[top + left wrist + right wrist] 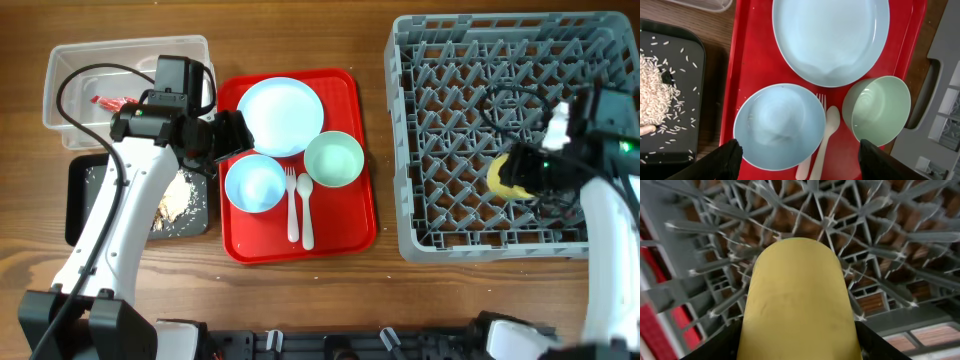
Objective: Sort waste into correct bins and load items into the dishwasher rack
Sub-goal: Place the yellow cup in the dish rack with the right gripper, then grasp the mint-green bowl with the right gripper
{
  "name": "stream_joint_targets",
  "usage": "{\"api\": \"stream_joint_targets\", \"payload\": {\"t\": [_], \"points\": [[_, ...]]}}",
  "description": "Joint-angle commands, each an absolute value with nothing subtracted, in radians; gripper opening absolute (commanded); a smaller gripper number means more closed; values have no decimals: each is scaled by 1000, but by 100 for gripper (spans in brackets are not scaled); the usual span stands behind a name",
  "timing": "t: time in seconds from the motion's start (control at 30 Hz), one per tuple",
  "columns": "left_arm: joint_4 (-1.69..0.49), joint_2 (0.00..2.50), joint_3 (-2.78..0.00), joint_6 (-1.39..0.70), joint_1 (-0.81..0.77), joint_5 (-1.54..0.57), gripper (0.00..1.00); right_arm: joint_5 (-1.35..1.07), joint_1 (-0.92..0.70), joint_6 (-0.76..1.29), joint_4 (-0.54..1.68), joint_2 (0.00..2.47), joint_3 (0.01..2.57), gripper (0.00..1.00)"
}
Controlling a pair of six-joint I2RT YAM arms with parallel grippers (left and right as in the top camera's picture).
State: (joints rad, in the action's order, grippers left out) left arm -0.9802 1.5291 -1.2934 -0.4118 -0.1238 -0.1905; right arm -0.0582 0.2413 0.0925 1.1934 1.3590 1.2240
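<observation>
One item is mid-loading: the cup (797, 300) sits between the fingers of the right tool (797, 346), which close against its sides, mouth turned away from the wrist camera. Straight ahead of that tool lie the pegs of the rack (440, 60), and the overhead view puts the cup low over the rack's near-right part. Whether it already touches the lattice I cannot tell.

The step in hand looks like setting the cup down. The next move calls for lowering it between the pegs so that it seats without tipping, then spreading the fingers and lifting clear.

The left tool (800, 156) hangs wide open and holds nothing. Directly below it is the blue bowl (780, 125), with the plate (830, 35) beyond it and the green bowl (880, 110) off to one side. The fork (820, 100) and spoon (829, 127) lie between the two bowls, all on the red tray (747, 60). That arm seems ready to drop onto the blue bowl's rim.

On the tool's other side, scraps (655, 95) lie in the black tray (695, 50), and a wrapper (112, 103) lies in the tub (70, 70), both on the worktop (300, 300). So the waste sorting looks largely done.
</observation>
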Motion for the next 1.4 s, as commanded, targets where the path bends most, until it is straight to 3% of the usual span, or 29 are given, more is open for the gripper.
{"api": "stream_joint_targets", "payload": {"t": [0.0,0.17,0.2,0.27,0.53,0.67,0.77,1.0,1.27,1.37], "points": [[-978,1515,-1293,-397,-118,-178,76,-47,244,108,1195,1468,1239,24],[-978,1515,-1293,-397,-118,-178,76,-46,244,108,1189,1594,1239,29],[-978,1515,-1293,-397,-118,-178,76,-46,244,107,1182,1600,1239,42],[-978,1515,-1293,-397,-118,-178,76,-57,244,108,1162,1600,1239,100],[-1026,1515,-1293,-397,-118,-142,78,-189,231,110,1143,1513,1339,100],[-1117,1515,-1293,-471,-117,-24,81,-449,119,3,997,1375,1385,100],[-1145,1515,-1293,-539,-110,35,90,-432,-23,36,942,1367,1383,100],[-1137,1515,-1293,-540,-93,35,92,-89,-403,213,852,1568,1383,87],[-1137,1515,-1293,-540,-93,35,93,-105,-468,302,805,1874,1383,75],[-1137,1515,-1293,-540,-93,35,93,-113,-468,319,789,1961,1383,63]]}}
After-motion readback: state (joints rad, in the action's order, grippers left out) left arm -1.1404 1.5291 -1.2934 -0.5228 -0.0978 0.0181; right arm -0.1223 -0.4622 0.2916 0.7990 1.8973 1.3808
